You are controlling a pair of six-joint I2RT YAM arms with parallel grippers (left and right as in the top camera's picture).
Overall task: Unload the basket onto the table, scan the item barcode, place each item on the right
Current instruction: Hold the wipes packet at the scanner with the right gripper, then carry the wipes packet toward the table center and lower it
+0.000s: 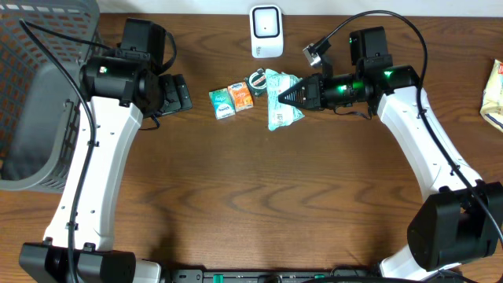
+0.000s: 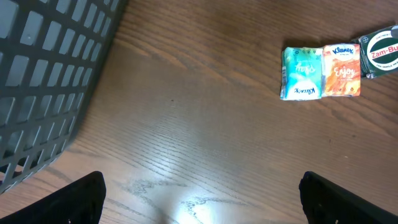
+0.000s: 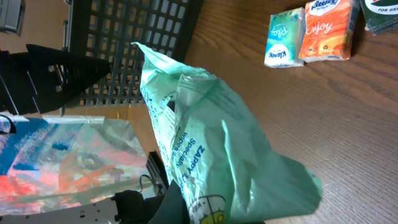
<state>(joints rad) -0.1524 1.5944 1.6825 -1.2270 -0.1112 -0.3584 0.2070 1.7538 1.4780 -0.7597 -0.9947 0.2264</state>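
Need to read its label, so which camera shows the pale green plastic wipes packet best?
Right wrist: the pale green plastic wipes packet fills the frame, print partly legible. Overhead shows the packet small. Left wrist misses it.

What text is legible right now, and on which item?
"Kleenex", "Enjoy": orange tissue pack
"Kleenex": teal tissue pack; script word unclear
"Zam-Bu", cut off at the frame edge: round tin
"ZAPPY": green bag; its smaller print is blurred
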